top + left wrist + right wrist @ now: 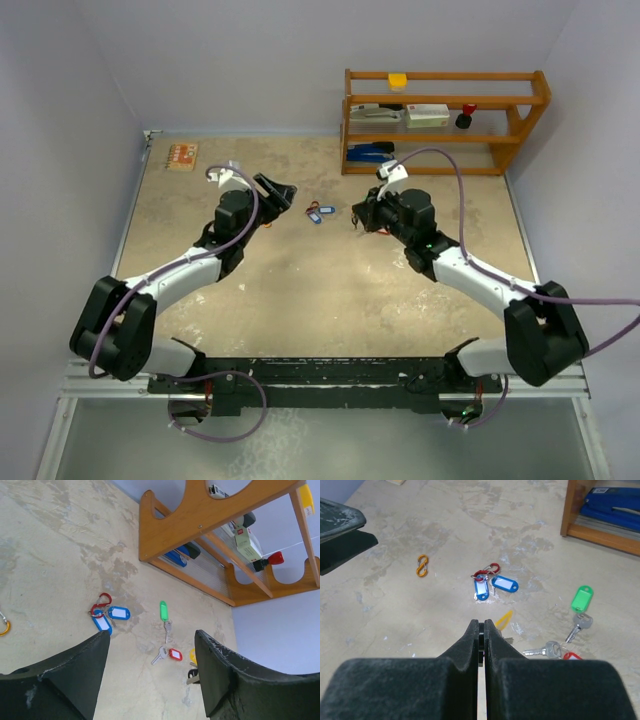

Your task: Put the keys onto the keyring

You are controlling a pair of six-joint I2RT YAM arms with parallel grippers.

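Right gripper (481, 626) jaws are clenched well above the desk (395, 610), to the right of the keyring (486, 570). A yellow tag (504, 618) lies at their tips; whether its key is pinched I cannot tell. Left gripper (150, 639) jaws stand released and hold nothing, left of the keyring. Two blue tags (481, 588) seem hooked on it, while the green key (581, 600) and red key (570, 656) lie loose to its right. The step looks like fetching the yellow one; next it needs carrying over and threading onto the ring, short of the shelf (600, 530)
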